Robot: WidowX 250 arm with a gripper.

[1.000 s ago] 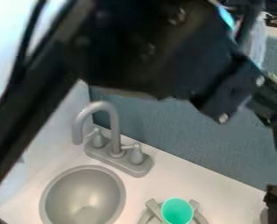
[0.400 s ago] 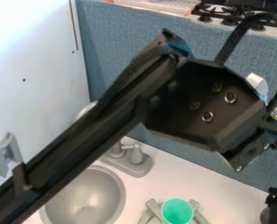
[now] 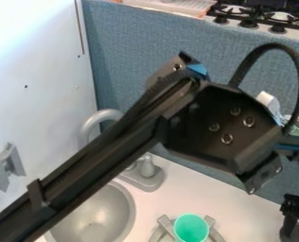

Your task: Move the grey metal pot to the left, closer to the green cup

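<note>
At the right edge, low in the view, part of the black gripper (image 3: 296, 208) hangs over the right end of the white counter (image 3: 234, 203). Below and partly behind it is a dark grey rounded thing (image 3: 298, 232), cut off by the edge. A green cup (image 3: 191, 228) stands at the bottom, to the left of the gripper and apart from it, on a grey ring-shaped stand (image 3: 164, 222).
The black arm (image 3: 108, 156) crosses from lower left to right, over part of the grey sink (image 3: 95, 217) and faucet (image 3: 101, 116). A blue-grey partition (image 3: 152, 33) stands behind the counter, with a stove (image 3: 259, 14) beyond. A grey bracket (image 3: 6, 165) is on the white wall.
The arm has moved down and away from the camera, uncovering the wall, partition and stove. Lately it dropped a little more, while the gripper part at the right edge shifted slightly up and left.
</note>
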